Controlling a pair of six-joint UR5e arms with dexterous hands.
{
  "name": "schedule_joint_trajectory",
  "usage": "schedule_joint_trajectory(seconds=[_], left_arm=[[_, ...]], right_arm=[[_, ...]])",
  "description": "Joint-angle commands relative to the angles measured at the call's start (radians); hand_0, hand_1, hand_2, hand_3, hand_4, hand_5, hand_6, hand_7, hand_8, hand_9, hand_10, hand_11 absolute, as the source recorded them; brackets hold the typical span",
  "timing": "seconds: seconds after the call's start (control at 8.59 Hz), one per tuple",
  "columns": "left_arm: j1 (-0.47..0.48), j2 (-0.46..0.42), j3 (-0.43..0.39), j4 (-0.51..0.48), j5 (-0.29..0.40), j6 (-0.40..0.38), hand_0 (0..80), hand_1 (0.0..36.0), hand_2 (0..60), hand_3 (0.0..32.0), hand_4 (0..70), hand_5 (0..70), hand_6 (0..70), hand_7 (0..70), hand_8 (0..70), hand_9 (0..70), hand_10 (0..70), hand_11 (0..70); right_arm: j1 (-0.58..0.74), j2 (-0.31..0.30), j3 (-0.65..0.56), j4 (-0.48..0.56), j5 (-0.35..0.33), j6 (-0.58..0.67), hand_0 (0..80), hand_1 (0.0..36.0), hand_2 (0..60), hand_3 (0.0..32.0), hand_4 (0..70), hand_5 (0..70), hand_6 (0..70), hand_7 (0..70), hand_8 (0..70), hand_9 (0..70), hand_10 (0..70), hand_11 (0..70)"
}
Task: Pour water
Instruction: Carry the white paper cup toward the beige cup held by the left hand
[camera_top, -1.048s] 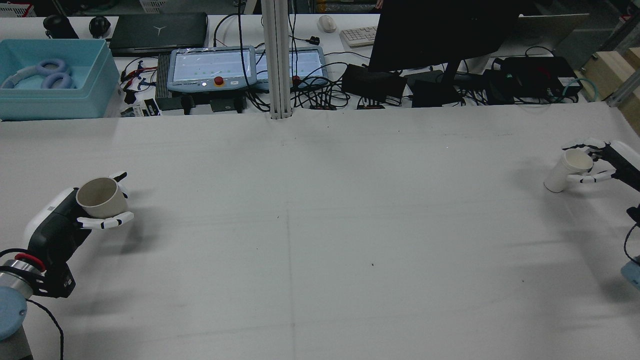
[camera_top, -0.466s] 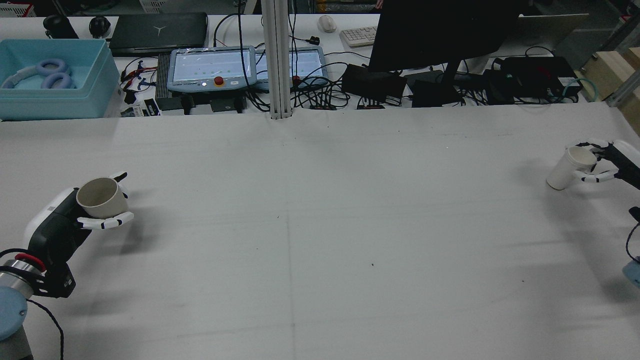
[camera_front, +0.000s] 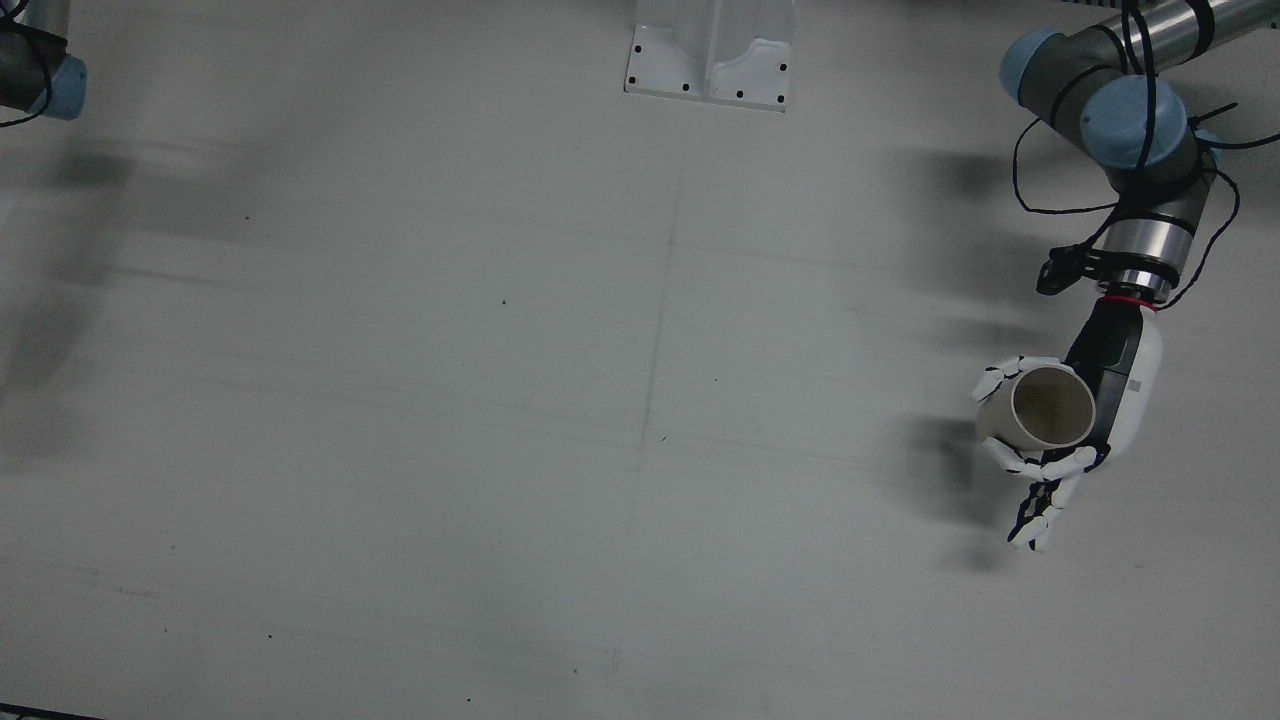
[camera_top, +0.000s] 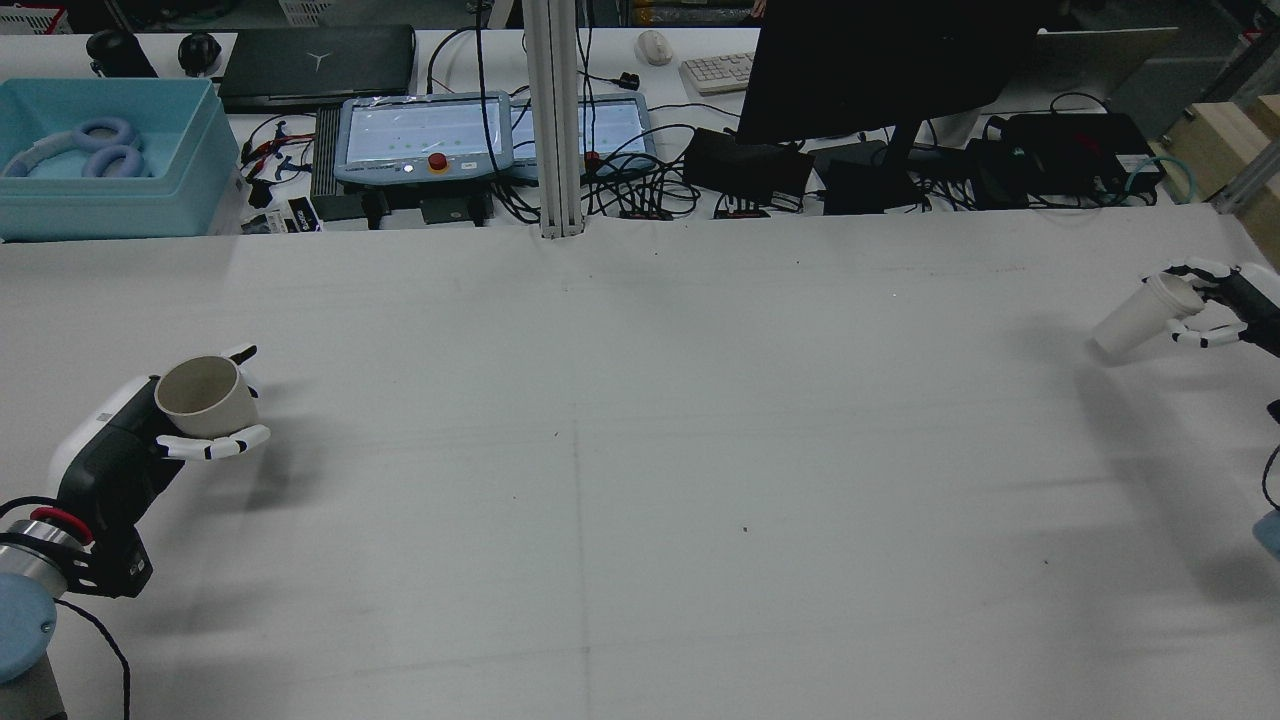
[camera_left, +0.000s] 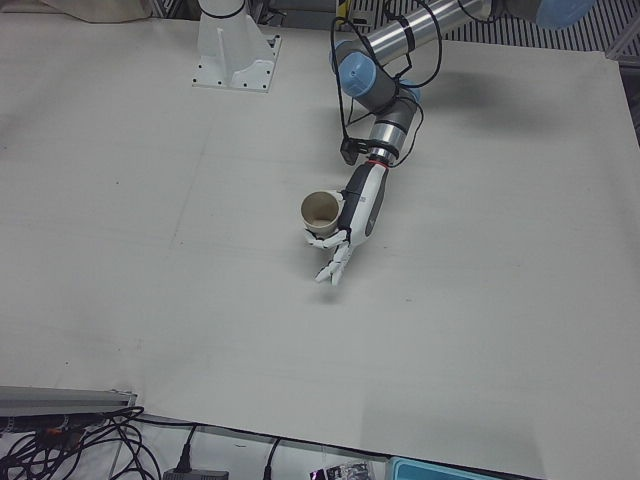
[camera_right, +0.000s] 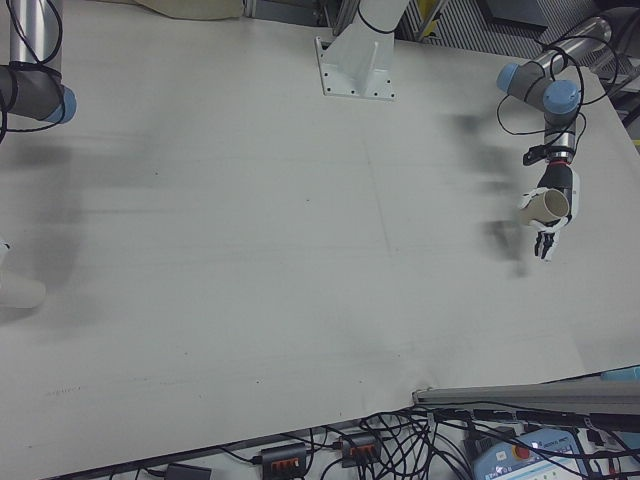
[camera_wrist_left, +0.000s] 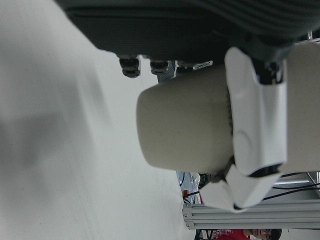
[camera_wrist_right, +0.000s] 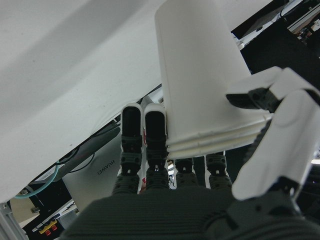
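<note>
A cup and a stack of cups are in hand and clear of the bench (camera_top: 640, 450). The left hand (camera_top: 150, 430) is at the left edge, nearer side, in the rear view, with its fingers (camera_top: 215, 447) clamped round a beige cup (camera_top: 205, 397). That cup stands close to upright, mouth up and tipped slightly back toward the arm. The overhead front view looks into its mouth and shows no water that I can make out.

The right hand (camera_top: 1215, 310) is at the far right edge of the bench. Its fingers (camera_wrist_right: 150, 135) are wrapped round the rim end of a stack of nested white paper cups (camera_top: 1140, 315). This stack is tilted well over, base pointing down and toward the middle of the bench, with a shadow under it. Whether it holds water cannot be told from any view.

The beige cup and the stack are well apart, with the whole bare middle of the bench between them.

Judgement: the grasp step is complete and the carry is in hand; no pouring is under way. The next move calls for bringing cup and stack to the middle, setting one lip just above the other's mouth, then tipping slowly. The white stack's tilt is a spill risk if it is the full one.
</note>
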Motion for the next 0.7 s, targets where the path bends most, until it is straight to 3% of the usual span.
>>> schedule_joint_trajectory(seconds=[0.0,0.12,0.23,0.35,0.58], left_arm=[[0.026,-0.117,0.002,0.097,0.000,0.024,57.9,36.0,60.0,0.0,70.0,70.0,9.0,15.3,4.6,3.8,4.7,8.5],[0.064,-0.156,0.016,0.105,-0.001,0.059,57.0,36.0,60.0,0.0,70.0,70.0,8.7,14.9,4.5,3.7,5.1,8.9],[0.067,-0.228,0.055,0.103,0.000,0.094,56.6,36.0,60.0,0.0,70.0,70.0,8.8,14.9,4.6,3.9,5.4,9.4],[0.093,-0.272,0.092,0.103,0.000,0.100,56.9,36.0,60.0,0.0,70.0,70.0,9.4,15.5,4.8,4.1,5.6,9.6],[0.110,-0.326,0.118,0.108,0.002,0.131,56.5,36.0,60.0,0.0,70.0,70.0,9.5,15.5,4.9,4.0,5.5,9.5]], right_arm=[[0.105,-0.024,0.100,-0.014,-0.099,0.063,47.9,22.9,60.0,0.0,32.1,34.1,32.5,31.5,34.8,44.8,22.7,34.0],[0.139,-0.025,0.152,-0.056,-0.141,0.061,49.1,24.4,60.0,0.0,34.2,35.1,33.5,32.2,33.6,43.0,20.7,31.3],[0.154,-0.024,0.195,-0.108,-0.144,0.061,53.8,30.1,60.0,0.0,41.3,39.6,36.8,35.0,32.0,40.1,17.0,26.3],[0.159,-0.022,0.240,-0.147,-0.144,0.060,56.0,32.5,60.0,0.0,45.8,42.0,38.7,36.3,31.7,39.1,15.9,24.8],[0.159,-0.015,0.355,-0.342,-0.144,0.054,62.1,36.0,60.0,0.0,51.9,46.3,40.5,37.7,30.4,36.6,15.3,24.4]])
